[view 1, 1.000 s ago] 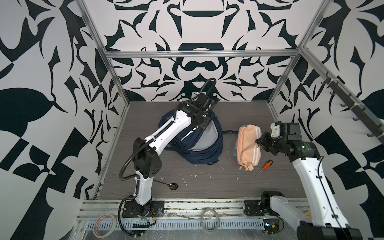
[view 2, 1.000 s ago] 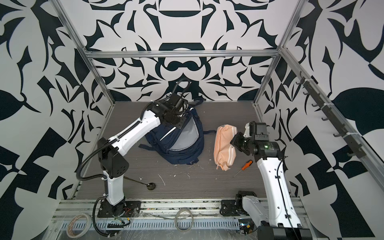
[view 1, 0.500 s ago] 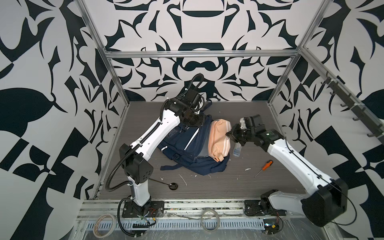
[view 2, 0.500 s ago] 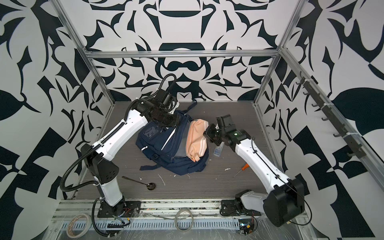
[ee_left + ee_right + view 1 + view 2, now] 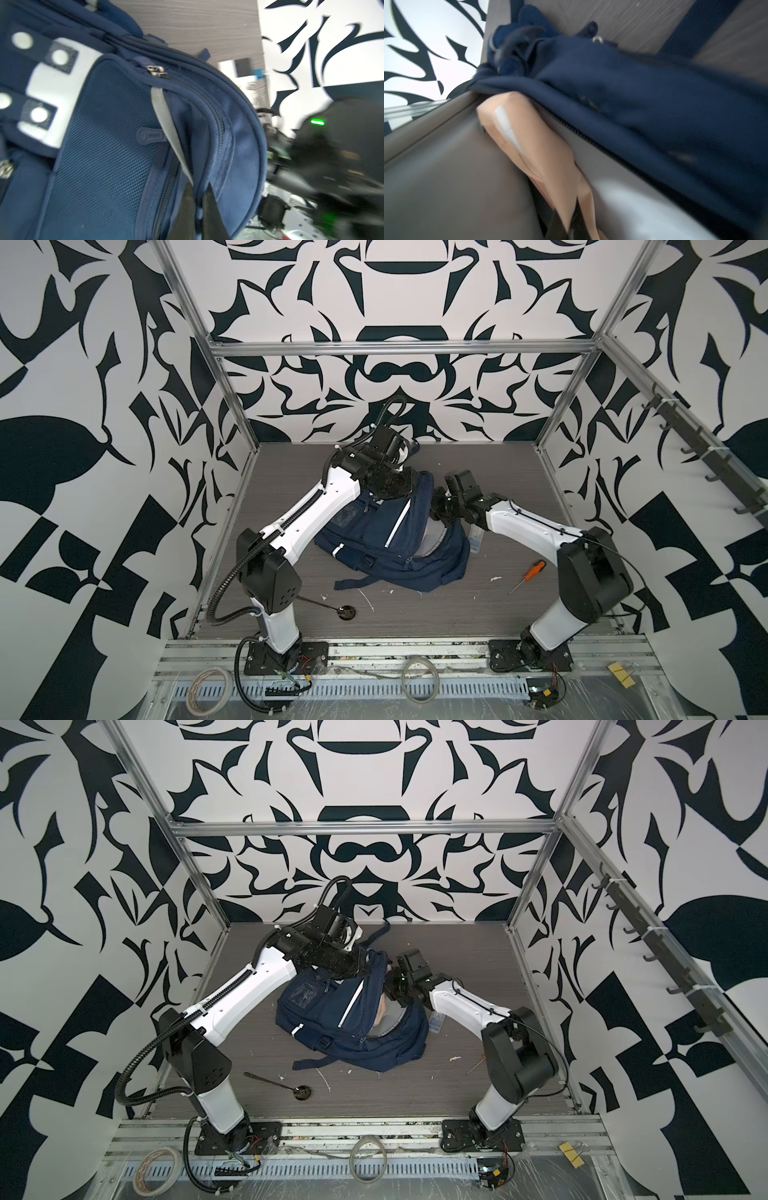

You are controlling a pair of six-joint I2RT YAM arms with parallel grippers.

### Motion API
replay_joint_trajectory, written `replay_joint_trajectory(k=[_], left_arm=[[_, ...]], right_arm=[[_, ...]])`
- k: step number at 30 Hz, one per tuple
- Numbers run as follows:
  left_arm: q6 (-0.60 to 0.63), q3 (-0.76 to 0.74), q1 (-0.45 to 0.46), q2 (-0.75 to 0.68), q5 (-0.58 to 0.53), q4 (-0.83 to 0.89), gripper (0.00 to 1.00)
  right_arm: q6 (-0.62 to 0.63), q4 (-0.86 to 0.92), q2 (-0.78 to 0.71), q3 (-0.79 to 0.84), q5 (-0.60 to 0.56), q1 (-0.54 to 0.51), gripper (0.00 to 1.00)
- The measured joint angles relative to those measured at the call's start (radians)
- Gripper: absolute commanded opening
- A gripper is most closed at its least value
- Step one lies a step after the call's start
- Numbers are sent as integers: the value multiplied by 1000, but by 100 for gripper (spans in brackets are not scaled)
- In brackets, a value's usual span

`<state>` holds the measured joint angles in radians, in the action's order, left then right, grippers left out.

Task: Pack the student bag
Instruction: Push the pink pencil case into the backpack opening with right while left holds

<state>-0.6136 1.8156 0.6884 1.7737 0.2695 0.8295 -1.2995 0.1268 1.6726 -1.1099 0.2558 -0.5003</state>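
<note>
student bag (image 5: pixel 390 539) lies flat mid-table (image 5: pixel 415 626), front pockets up, main zip open on the side facing the right arm, grey lining showing there; same in both top views (image 5: pixel 353 1019)

left gripper (image 5: pixel 409 486) sits at the bag's far top edge. Jaws almost closed, pinching a fold of the navy front panel next to the white stripe. Clear in the left wrist view (image 5: pixel 199 214): fabric rim squeezed between both fingers (image 5: pixel 215 214), panel lifted off the bag body

right gripper (image 5: pixel 437 510) is at the bag's open mouth, under the lifted panel. Right wrist view (image 5: pixel 568 224) is motion-blurred, but the jaws are tight on a corner of the peach pouch (image 5: pixel 533 141). Pouch is inside the opening, grey lining on one side, navy flap with zip teeth on the other; in a top view only a sliver of peach shows (image 5: pixel 379 1006)

clear plastic box (image 5: pixel 476 536) is just beside the bag on the right-arm side; touching or not, cannot tell

orange-handled screwdriver (image 5: pixel 528 575) is near the bag's corner closest to the right arm's base, apart from it

black spoon (image 5: pixel 338 609) is in front of the bag, apart, beyond the loose strap (image 5: pixel 353 583)
</note>
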Motion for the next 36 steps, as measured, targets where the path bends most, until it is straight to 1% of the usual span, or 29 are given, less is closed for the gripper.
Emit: replay_joint_trajectory(k=[7,15,19,21,22,23,25,27,29,30,31,33,36], left_arm=[[-54,0,8,0,2,-41,0],[-82,0,-11,3,-44,-34,0],[-90,0,-14,3,-49,-32,0],[-93,0,-15,3,-49,-32,0],[-94,-1,-16,3,-49,-34,0],[-95,-3,-17,3,-47,-36,0],[-97,-12,-21,2,-34,-45,0],[-97,-31,-27,-4,-18,-61,0],[-97,-55,-34,-12,0,-82,0],[-97,-67,-37,-17,11,-96,0],[-97,-79,-43,-24,21,-110,0],[-97,-95,-58,-37,38,-128,0],[-97,-108,-81,-45,66,-138,0]], right_arm=[[-43,-132,142,-88,43,-39,0],[-72,-240,275,-180,106,-66,0],[-76,-261,291,-190,122,-70,21],[-64,-258,290,-193,121,-70,29],[-56,-249,288,-196,121,-70,36],[-42,-239,285,-198,119,-70,40],[-3,-192,273,-204,113,-69,51],[44,-137,251,-206,105,-69,60],[89,-78,218,-206,94,-69,66],[107,-51,196,-204,87,-69,70],[127,-25,171,-198,77,-69,71],[159,13,118,-176,60,-69,76],[204,84,27,-136,29,-63,78]])
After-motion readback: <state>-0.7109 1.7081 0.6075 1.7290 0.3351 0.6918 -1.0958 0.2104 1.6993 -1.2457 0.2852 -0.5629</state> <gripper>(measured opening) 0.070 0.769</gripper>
